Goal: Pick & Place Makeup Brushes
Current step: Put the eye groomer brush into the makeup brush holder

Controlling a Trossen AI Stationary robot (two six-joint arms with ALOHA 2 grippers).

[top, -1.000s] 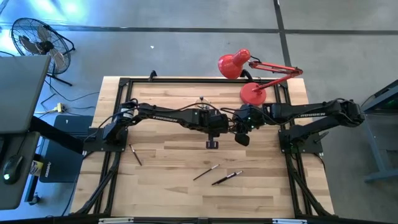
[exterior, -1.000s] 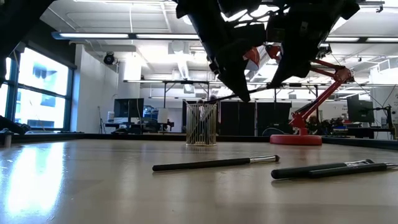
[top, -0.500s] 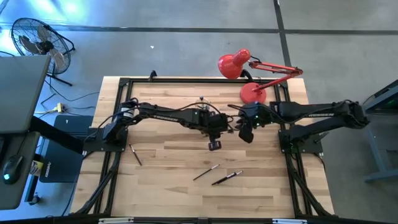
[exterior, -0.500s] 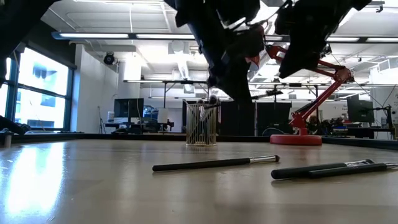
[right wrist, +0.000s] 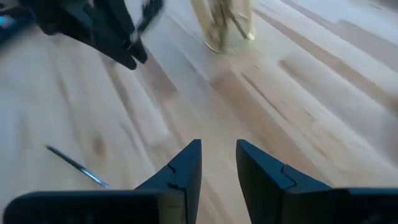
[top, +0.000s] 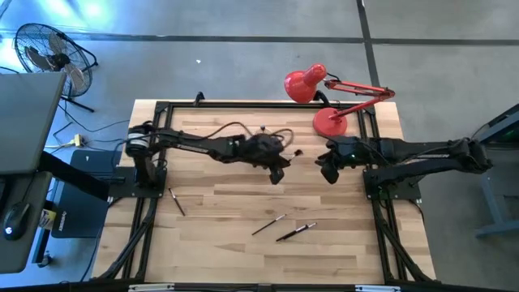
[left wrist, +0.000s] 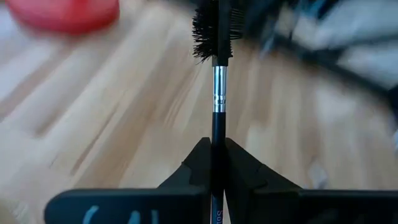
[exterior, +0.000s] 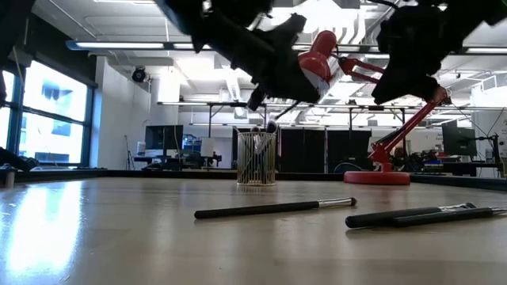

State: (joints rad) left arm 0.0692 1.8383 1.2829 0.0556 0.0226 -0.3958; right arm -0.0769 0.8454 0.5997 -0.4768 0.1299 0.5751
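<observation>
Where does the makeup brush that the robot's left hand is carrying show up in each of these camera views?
High view: the brush pokes out of the left hand, mid-table.
Low view: it juts up high, centre, above the glass cup.
Left wrist view: pinched between the fingers, bristles far.
Right wrist view: blurred, top left.
Shared landmark: the glass cup.
</observation>
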